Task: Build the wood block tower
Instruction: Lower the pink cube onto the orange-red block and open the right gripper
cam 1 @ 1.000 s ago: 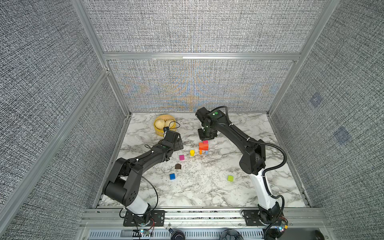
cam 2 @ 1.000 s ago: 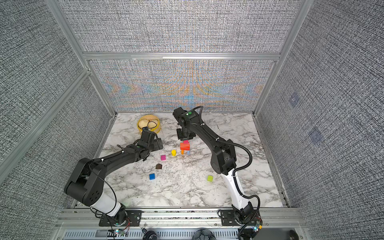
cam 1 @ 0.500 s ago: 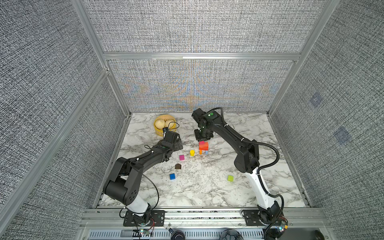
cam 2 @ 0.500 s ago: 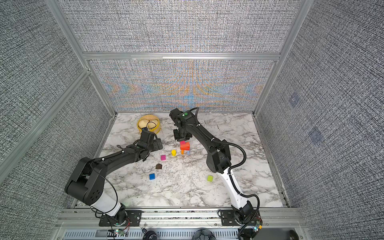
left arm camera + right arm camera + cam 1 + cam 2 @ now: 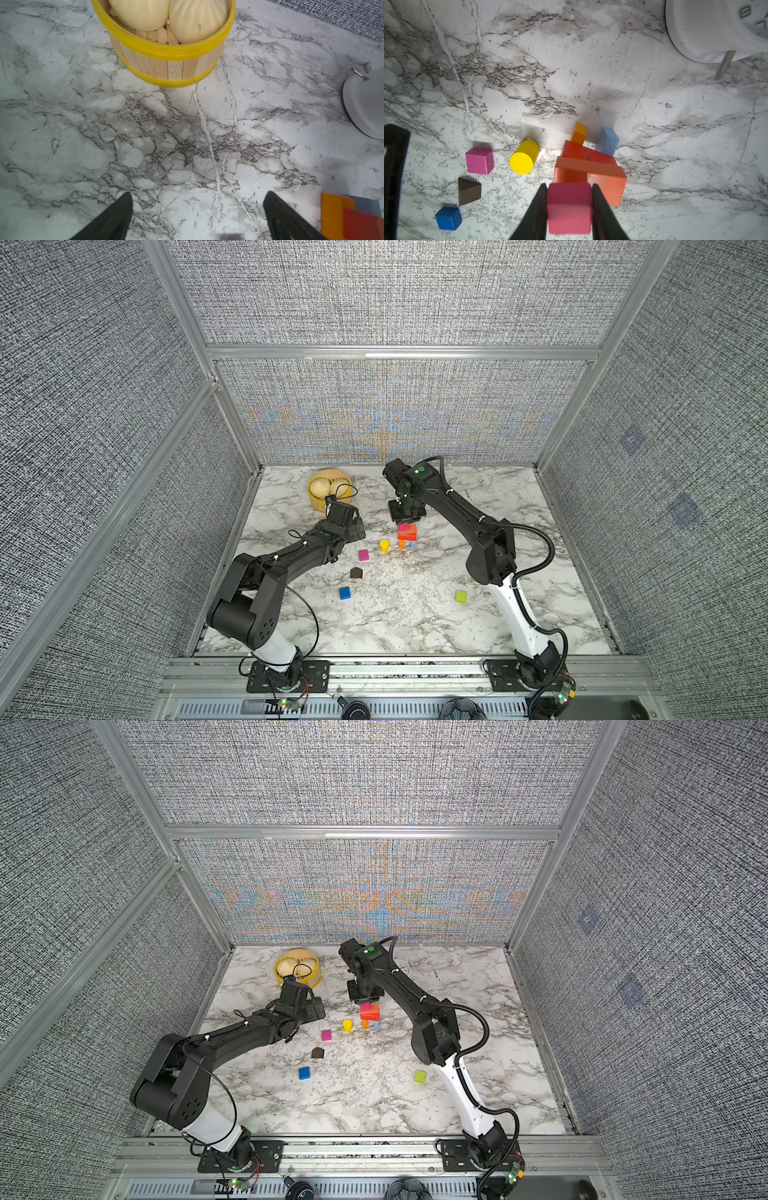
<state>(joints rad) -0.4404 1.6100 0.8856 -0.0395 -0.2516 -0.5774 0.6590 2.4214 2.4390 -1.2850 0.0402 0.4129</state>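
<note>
Tower stood on the marble table, four blocks so far: orange leg and light-blue leg, red brick across them, orange brick on top and skewed against the red one. Right gripper hung directly above the tower, jaws pinching a pink cube over one end of the orange brick rather than its middle. Contact between cube and brick could not be made out. Risk, as judged: a cube released that far toward the end could tip the brick off its narrow two-leg base, and jaws dragging on opening could pull the cube or shove the stack. Loose to the left of the tower: yellow cylinder, magenta cube, brown roof piece, blue cube. Green cube lay in front of it, to the right. Left gripper sat just left of the tower, jaws spread wide and empty; a swing from it could clip the legs.
</note>
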